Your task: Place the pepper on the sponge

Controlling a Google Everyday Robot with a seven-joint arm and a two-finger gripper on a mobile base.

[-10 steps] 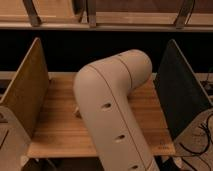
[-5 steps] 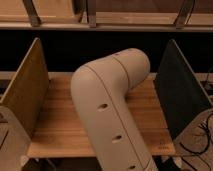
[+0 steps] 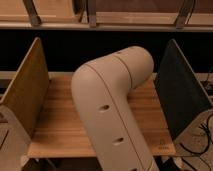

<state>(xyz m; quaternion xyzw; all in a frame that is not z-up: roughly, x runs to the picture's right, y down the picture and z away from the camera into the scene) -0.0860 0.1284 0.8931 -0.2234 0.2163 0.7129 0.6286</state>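
Note:
My beige arm (image 3: 112, 105) fills the middle of the camera view, bent at the elbow over a wooden table (image 3: 55, 135). The gripper is out of view behind the arm. The pepper and the sponge are hidden or out of view; neither shows on the visible parts of the table.
A tan side panel (image 3: 25, 90) stands upright at the table's left edge and a dark panel (image 3: 182, 92) at its right. Wooden shelving with slanted metal brackets (image 3: 32, 12) runs along the back above a dark gap. Cables (image 3: 202, 135) hang at the lower right.
The arm has shifted slightly to the left across the frames. A small thing that showed at its left edge is no longer in view.

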